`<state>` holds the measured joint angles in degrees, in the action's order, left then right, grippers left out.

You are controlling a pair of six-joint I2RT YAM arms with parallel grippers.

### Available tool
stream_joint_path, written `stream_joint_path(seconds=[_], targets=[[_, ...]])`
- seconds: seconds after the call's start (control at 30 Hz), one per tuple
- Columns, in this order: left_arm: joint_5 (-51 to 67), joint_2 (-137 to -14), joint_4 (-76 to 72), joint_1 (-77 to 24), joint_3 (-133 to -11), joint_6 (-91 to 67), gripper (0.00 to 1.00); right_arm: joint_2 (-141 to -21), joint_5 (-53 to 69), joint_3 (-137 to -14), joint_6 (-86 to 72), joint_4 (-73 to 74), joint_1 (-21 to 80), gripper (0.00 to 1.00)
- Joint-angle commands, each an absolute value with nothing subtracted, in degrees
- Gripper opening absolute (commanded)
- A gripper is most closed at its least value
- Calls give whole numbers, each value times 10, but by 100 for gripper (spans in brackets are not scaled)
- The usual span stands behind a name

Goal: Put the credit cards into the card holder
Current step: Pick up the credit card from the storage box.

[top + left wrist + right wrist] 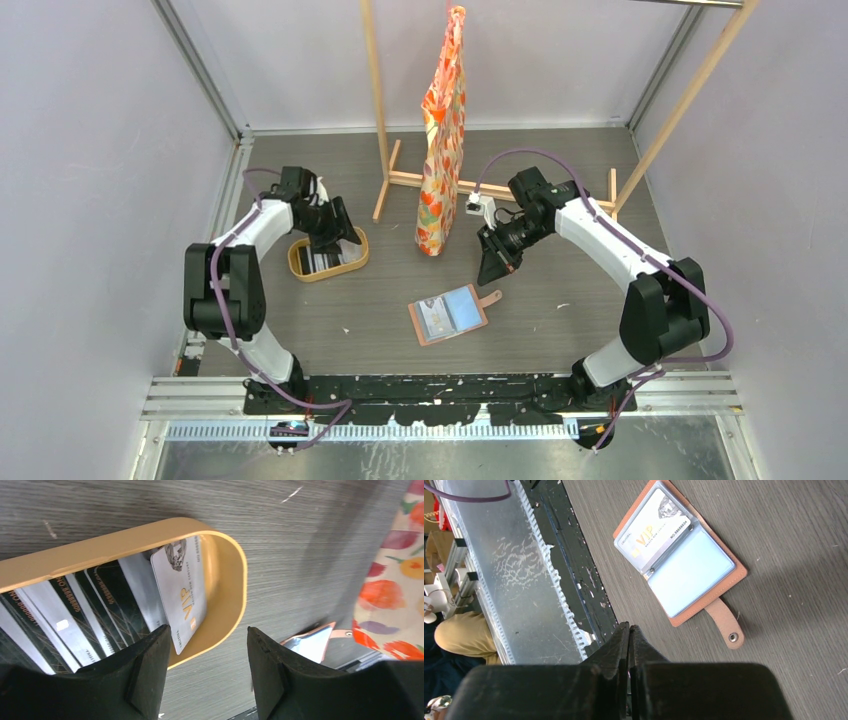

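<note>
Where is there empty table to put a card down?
Bare table lies between the yellow tray and the card holder, and between it and the right arm. Crowded: the tray, full of cards under the left hand, and around the flowery bag.

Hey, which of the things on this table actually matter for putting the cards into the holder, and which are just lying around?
Part of the job:
- credit cards, stacked in the oval tray
- card holder, lying open, with one white card already in a sleeve

Just lying about:
- hanging floral bag
- wooden rack
</note>
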<state>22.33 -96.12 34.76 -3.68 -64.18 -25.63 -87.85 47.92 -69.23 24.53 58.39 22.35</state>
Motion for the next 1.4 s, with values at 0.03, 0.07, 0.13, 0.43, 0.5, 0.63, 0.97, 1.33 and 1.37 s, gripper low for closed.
stream_joint_path(seconds=[0.03,0.07,0.13,0.43,0.5,0.63,0.97,1.33,1.37], targets=[[274,-926,294,-38,-635,-280,58,-882,490,-702,252,585,221,6],[280,-928,291,-38,-634,-281,58,-882,490,-702,252,585,221,6],[290,-931,280,-38,-632,-284,58,-883,490,-702,253,585,221,6],[327,-953,243,-38,-623,-298,57,-885,501,-701,256,587,221,6],[322,-954,240,-34,-620,-300,57,-884,510,-700,259,587,221,6],[308,-952,235,-31,-613,-305,56,-888,518,-700,260,586,221,6],[294,-964,220,-27,-604,-316,38,-893,539,-698,271,588,228,6],[351,-943,114,10,-533,-353,42,-902,541,-697,270,576,253,6],[357,-941,105,17,-527,-357,43,-901,541,-697,271,576,253,6]])
